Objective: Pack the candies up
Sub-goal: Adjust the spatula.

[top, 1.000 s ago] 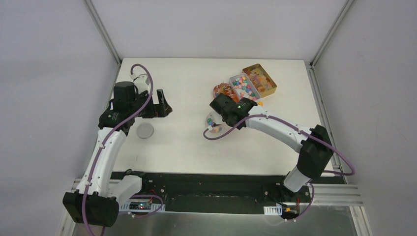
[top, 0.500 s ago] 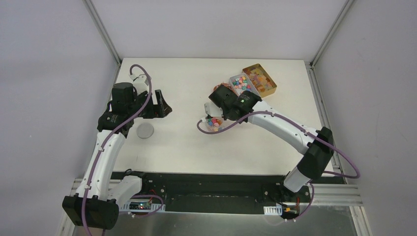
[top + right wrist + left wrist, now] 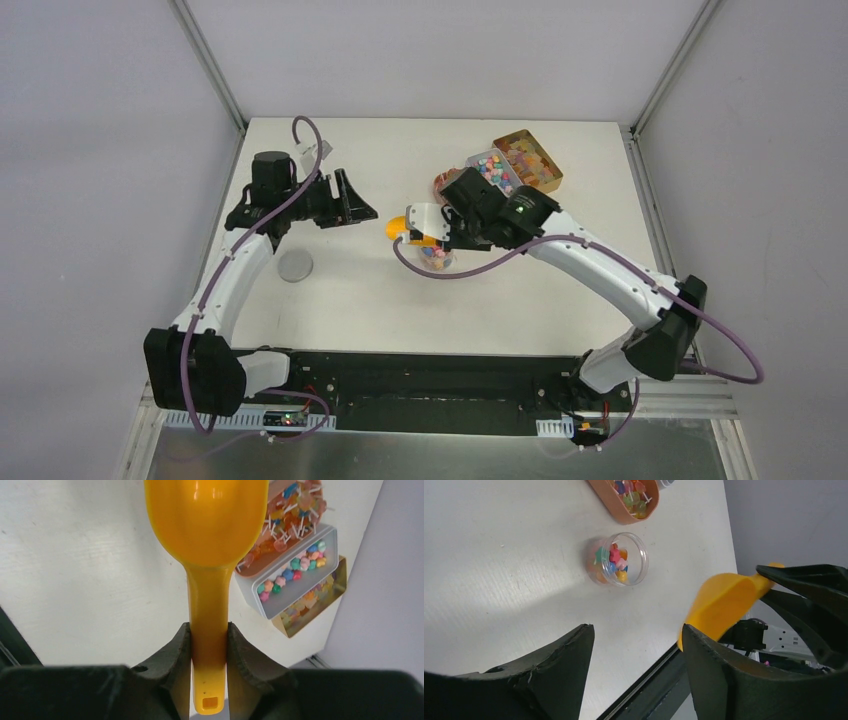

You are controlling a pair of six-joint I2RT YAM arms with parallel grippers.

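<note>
Right wrist: right gripper (image 3: 209, 641) clamps orange scoop (image 3: 207, 525); hold it clear of the jar (image 3: 616, 559); left gripper (image 3: 636, 636) gapes

- We have two arms, the left arm (image 3: 225, 290) and the right arm (image 3: 600, 265), each built of smooth white tubular links.
- We see bulky black housings at the joints, such as the left shoulder block (image 3: 195, 365) and the right elbow block (image 3: 655, 335).
- We follow a purple cable (image 3: 415, 274) along each arm, strapped to the white links and looping loose by the wrist.
- We spot a small green light (image 3: 521, 210) on the right arm's black wrist.
- On the left gripper (image 3: 636, 632) we see matte black fingers (image 3: 549, 680), broad, wedge-shaped and rough at the edges.
- On the right gripper (image 3: 209, 630) we see the same black fingers (image 3: 167, 662), curved on their inner faces.
- We notice a small circuit board (image 3: 285, 418) with a red light by the left base.
</note>
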